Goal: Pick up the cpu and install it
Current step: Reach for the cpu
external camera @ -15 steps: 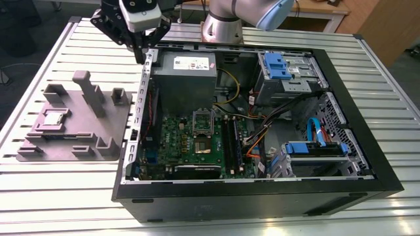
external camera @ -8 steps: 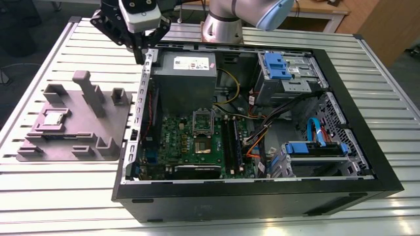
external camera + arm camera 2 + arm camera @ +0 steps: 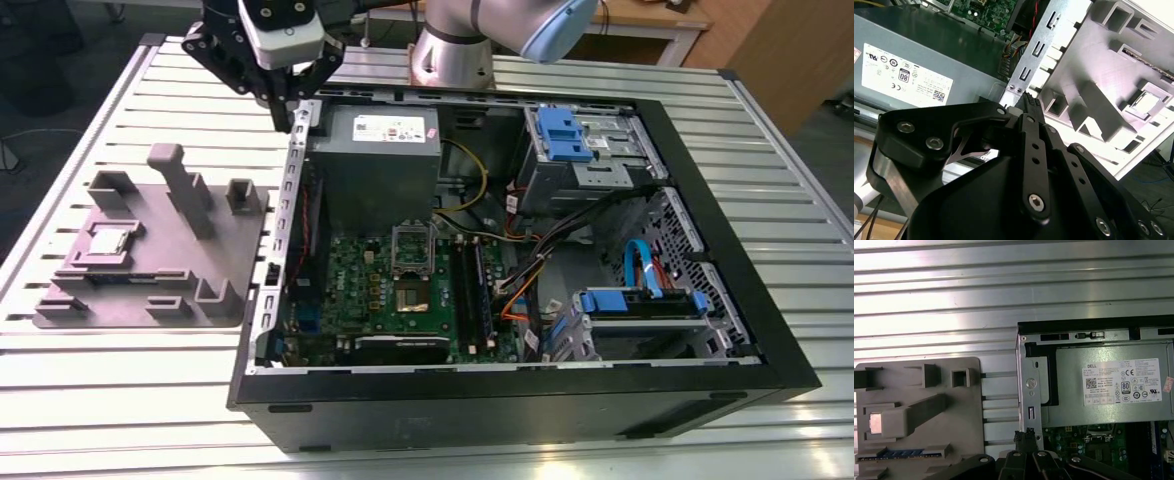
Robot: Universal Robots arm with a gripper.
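Bench (image 3: 134, 400) of ribbed bright metal carries everything. Off to the exterior view's left of the end effector (image 3: 286, 116), and nearer that camera, lies the grey tray (image 3: 247, 245) with its upright posts. The cpu (image 3: 110, 240) rests flat in a square recess of that tray, silver top up, well apart from the end effector and untouched. In the second wrist view the cpu (image 3: 1146, 103) is a pale square beyond the tips of the end effector (image 3: 1029, 100). In the first wrist view the cpu (image 3: 876, 422) sits in its pocket of the tray (image 3: 954, 410), off to one side of the end effector (image 3: 1025, 434).

The end effector hangs over the back corner of the open computer case (image 3: 534, 385), just above the bare metal edge that stands between the tray and the power supply (image 3: 380, 165). Its fingers are drawn together, tip against tip, with nothing between them.

Just to the exterior view's right of the end effector sits the grey power supply. The green motherboard (image 3: 387, 290) lies beyond it, nearer the camera. The blue drive bays (image 3: 567, 135) stand farthest off, on that view's right.
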